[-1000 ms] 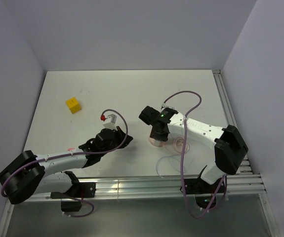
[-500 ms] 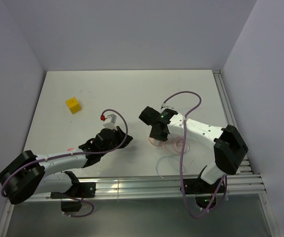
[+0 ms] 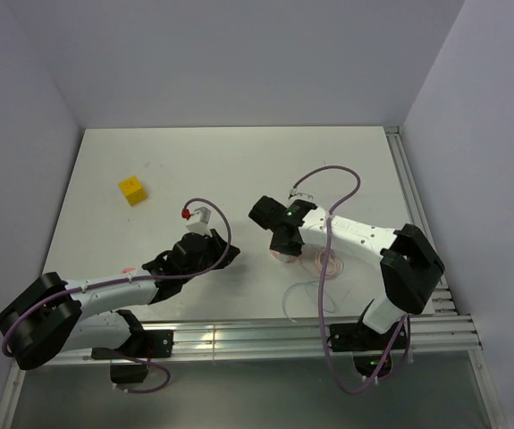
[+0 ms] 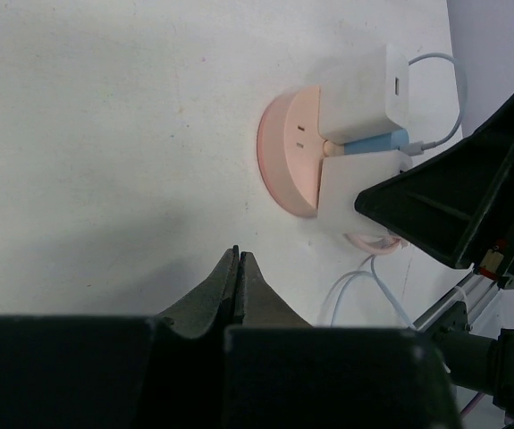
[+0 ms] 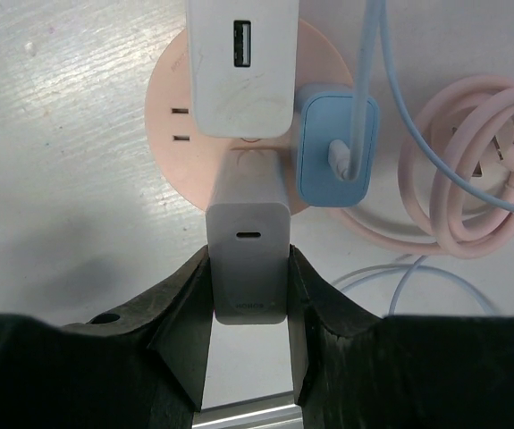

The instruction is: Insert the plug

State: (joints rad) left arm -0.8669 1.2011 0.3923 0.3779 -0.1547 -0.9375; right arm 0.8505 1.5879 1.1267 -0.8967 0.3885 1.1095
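A round pink socket base (image 5: 167, 98) lies on the white table. A white adapter (image 5: 241, 63) and the light-blue plug (image 5: 334, 147), with its thin pale cable, sit on the base. My right gripper (image 5: 248, 261) is shut on a grey-white charger block (image 5: 248, 241), whose far end rests on the base beside the plug. In the top view, my right gripper (image 3: 282, 243) stands over the base (image 3: 283, 257). My left gripper (image 4: 237, 257) is shut and empty above the table, left of the base (image 4: 290, 152), with the plug (image 4: 374, 143) visible there. It also shows in the top view (image 3: 223, 254).
A pink coiled cable (image 5: 471, 170) lies right of the base. The thin pale cable loops toward the front edge (image 3: 299, 293). A yellow cube (image 3: 132, 189) sits at the far left. Metal rails (image 3: 417, 206) run along the right and front edges.
My right wrist has shifted slightly to the left over the pink base, still holding the charger block. The left arm has not moved.
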